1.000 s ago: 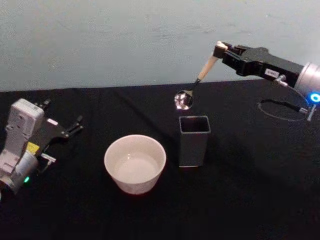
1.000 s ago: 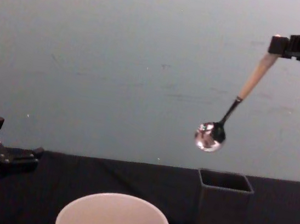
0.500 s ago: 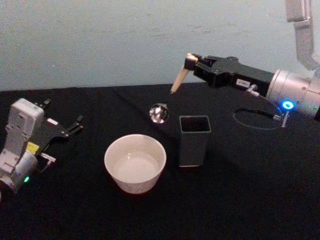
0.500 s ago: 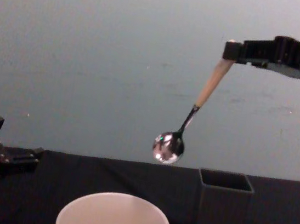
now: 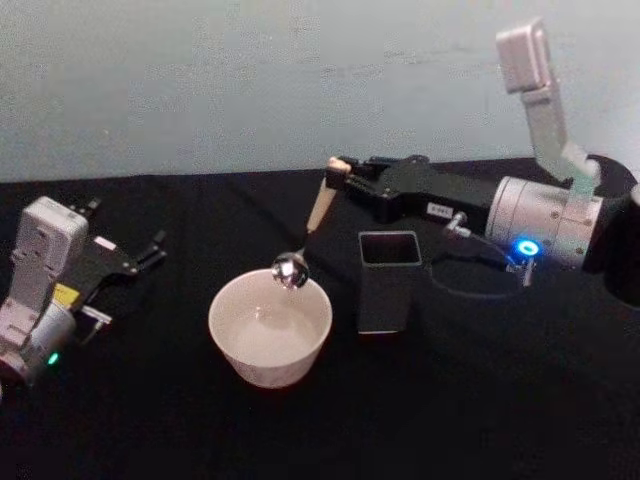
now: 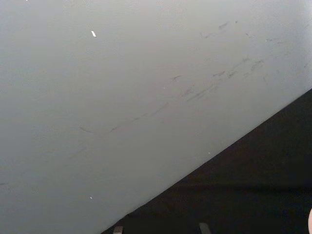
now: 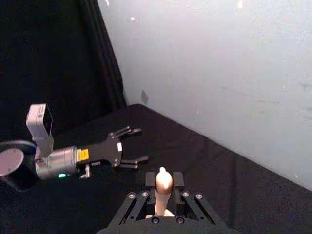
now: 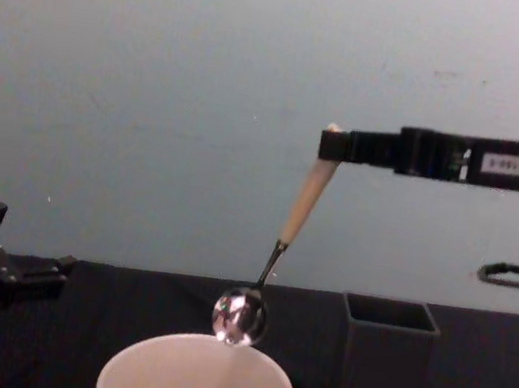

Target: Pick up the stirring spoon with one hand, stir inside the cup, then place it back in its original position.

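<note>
**Spoon at the cup's rim**

We see the spoon (image 5: 312, 218) hanging tilted, its bowl just above the far rim of the cup (image 5: 262, 368), mid-table. We judge that, lowered from here, it could clip that rim and shove or tip the cup. The right gripper (image 5: 343, 177) reaches in level from the right edge of the table (image 5: 470, 410), past the holder (image 5: 385, 300), pinching the handle's top. The left gripper (image 5: 152, 250) rests spread near the left edge.
</note>
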Controlling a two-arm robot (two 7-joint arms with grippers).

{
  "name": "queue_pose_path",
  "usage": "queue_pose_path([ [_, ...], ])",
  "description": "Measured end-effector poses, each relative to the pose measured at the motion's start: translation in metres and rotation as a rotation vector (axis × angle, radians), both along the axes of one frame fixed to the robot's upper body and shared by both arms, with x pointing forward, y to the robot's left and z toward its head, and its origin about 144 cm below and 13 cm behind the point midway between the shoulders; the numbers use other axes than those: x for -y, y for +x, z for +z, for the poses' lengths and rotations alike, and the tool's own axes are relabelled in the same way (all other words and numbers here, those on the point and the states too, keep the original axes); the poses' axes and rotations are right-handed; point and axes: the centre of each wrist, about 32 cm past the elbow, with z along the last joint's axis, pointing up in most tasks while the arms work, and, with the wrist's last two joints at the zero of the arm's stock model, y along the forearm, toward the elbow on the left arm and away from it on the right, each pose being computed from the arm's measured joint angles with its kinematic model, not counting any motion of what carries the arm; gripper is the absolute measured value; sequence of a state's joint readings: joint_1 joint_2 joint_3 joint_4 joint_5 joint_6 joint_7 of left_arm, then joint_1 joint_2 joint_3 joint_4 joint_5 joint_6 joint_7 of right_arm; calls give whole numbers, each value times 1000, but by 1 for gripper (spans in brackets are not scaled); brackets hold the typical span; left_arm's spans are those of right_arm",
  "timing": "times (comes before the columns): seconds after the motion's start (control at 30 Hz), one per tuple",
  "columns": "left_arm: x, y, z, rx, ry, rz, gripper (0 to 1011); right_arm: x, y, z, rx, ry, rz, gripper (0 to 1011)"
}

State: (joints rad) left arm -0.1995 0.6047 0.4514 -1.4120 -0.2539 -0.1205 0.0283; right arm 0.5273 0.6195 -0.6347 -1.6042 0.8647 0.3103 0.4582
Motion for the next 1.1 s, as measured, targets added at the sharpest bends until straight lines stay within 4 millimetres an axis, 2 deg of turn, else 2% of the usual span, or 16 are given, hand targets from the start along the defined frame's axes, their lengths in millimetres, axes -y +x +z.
queue_pose_path([
  [0.47,0,0,0,0,0,0,1001,-15,-7,-17,66,-110,50,211],
  [1.1,0,0,0,0,0,0,1001,-37,-16,-31,89,-188,130,211],
])
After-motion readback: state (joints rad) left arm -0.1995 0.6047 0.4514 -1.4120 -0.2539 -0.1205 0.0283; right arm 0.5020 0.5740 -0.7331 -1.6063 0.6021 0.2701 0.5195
